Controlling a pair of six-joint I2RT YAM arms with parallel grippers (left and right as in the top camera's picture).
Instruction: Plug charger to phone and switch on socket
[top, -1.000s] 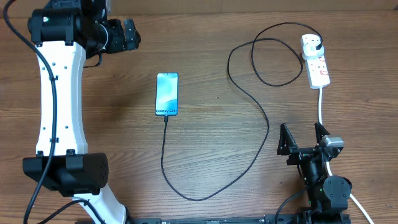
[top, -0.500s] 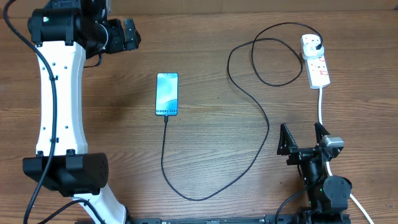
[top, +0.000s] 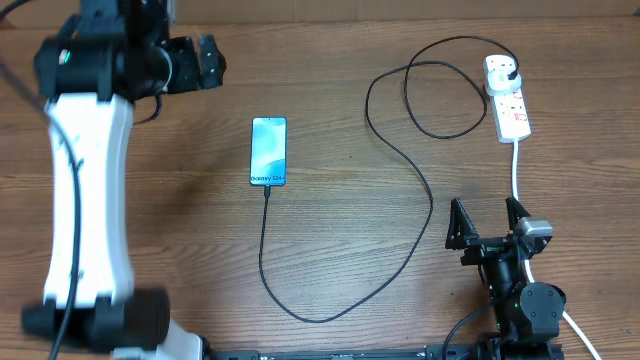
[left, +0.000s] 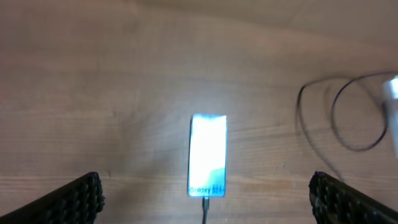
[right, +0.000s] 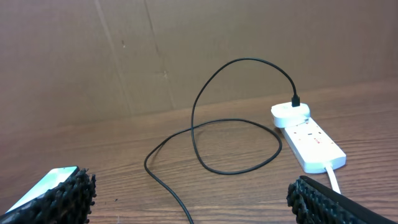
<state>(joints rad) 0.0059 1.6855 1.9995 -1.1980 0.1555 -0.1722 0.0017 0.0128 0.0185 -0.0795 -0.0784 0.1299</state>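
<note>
The phone (top: 268, 150) lies flat mid-table with its screen lit. It also shows in the left wrist view (left: 208, 155) and partly in the right wrist view (right: 50, 180). The black charger cable (top: 415, 245) runs from the phone's near edge, where its tip (left: 204, 204) sits in the phone. It loops across the table to its plug (top: 511, 69) in the white socket strip (top: 512, 108); the strip also shows in the right wrist view (right: 309, 142). My left gripper (top: 205, 60) (left: 205, 200) is open and empty, far left of the phone. My right gripper (top: 487, 218) (right: 199, 200) is open and empty, near the front right.
The strip's thick white cord (top: 516, 170) runs toward the near edge, passing my right gripper. A brown cardboard wall (right: 186, 50) stands behind the table. The white left arm (top: 85, 180) spans the table's left side.
My left arm has shifted and looks blurred in the overhead view; its gripper stays at the far left. Phone, cable, strip and right arm are unchanged.
</note>
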